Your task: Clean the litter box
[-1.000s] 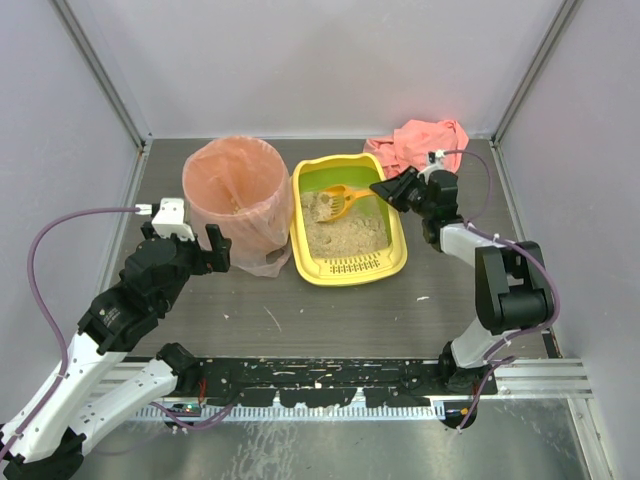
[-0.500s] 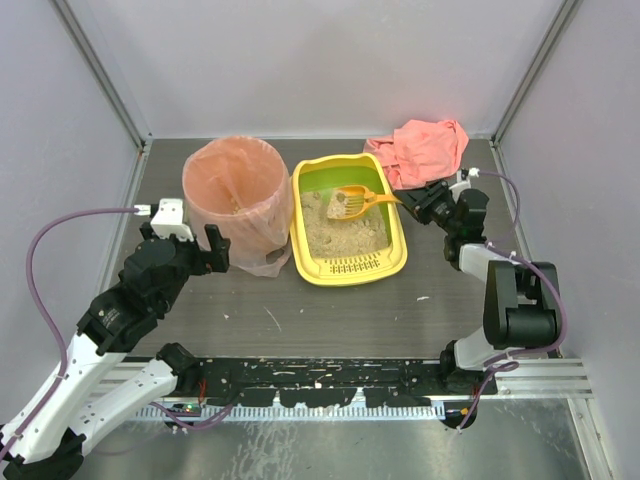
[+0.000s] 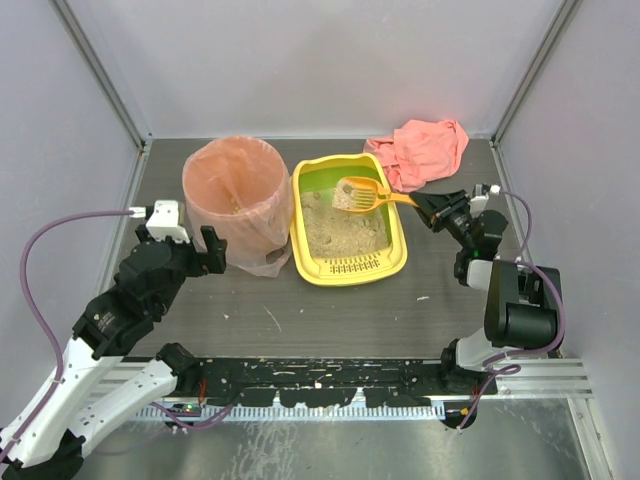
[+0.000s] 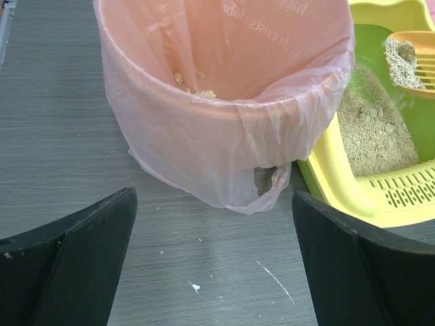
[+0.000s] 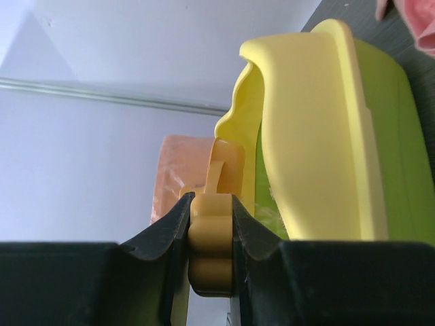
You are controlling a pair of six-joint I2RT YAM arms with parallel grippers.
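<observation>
In the middle of the table, the litter box [image 3: 350, 267] is lying with its long side running from near to far. Its slotted end is pointing near, and sandy litter is covering the bottom. Just to its right, the right gripper [image 3: 422, 205] is squeezing the handle of the orange scoop [image 3: 355, 194], with its fingers pressing tight on both sides. The scoop is stretching from right to left, and its wide end is hanging over the far part of the litter box. Something pale is sitting in the scoop. It is looking like a lump of litter, but it is too small to be sure.

The bin [image 3: 255, 235] with the pink bag is standing right beside the litter box, on its left. So the bin is lying straight left of the scoop, past the box's left wall. I am guessing the scoop needs to go left over that wall to tip out.

The left gripper [image 4: 212, 204] is hovering on the near side of the bin, with its fingers spread wide and holding nothing. It is nearer to the bin, but the right arm is carrying the scoop.
</observation>
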